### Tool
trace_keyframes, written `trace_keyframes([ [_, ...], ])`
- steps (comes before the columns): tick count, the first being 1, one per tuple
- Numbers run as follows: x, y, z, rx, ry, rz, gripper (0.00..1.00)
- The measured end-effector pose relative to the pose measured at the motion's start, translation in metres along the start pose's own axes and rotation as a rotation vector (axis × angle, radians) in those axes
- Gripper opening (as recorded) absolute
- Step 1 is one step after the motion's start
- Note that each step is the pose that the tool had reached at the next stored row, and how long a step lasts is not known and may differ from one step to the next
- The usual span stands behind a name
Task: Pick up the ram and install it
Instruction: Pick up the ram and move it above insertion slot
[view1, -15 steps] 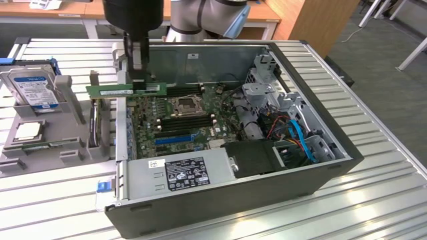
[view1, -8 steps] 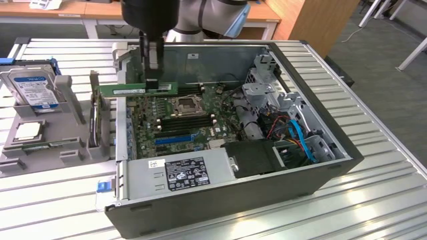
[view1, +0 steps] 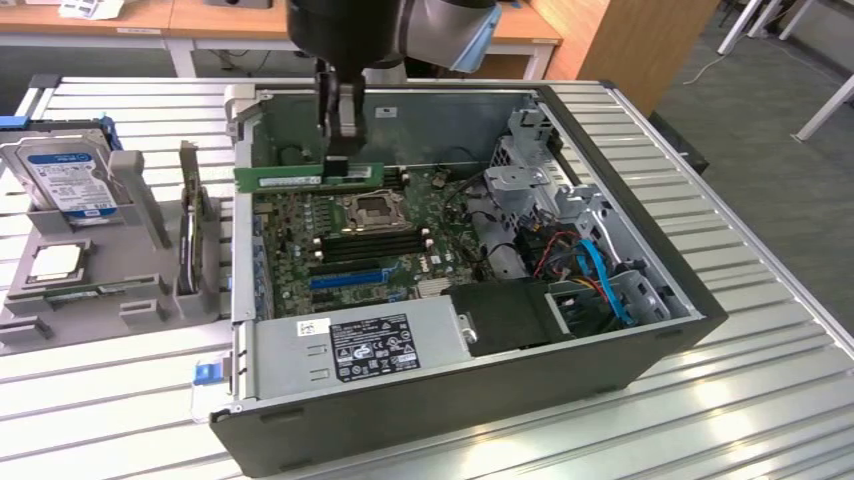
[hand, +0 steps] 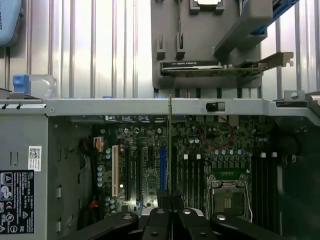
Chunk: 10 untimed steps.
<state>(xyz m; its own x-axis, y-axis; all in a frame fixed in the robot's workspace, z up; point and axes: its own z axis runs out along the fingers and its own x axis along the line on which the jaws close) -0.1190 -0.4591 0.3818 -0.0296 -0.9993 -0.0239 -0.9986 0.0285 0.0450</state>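
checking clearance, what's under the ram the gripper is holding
The ram, held by the gripper, is above the motherboard inside the open case, with black slots and the processor socket below. The board strip directly behind the stick is covered.

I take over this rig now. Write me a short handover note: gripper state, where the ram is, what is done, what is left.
The gripper: shut on the ram, held level and lifted over the motherboard inside the open computer case.
Done: the ram is picked up.
Left: it is not yet seated in a memory slot.
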Motion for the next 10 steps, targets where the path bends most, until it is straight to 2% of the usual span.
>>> trace_keyframes([
  [10,-0.001,-0.0309,-0.0013,-0.0001,-0.0001,0.000,0.12],
])
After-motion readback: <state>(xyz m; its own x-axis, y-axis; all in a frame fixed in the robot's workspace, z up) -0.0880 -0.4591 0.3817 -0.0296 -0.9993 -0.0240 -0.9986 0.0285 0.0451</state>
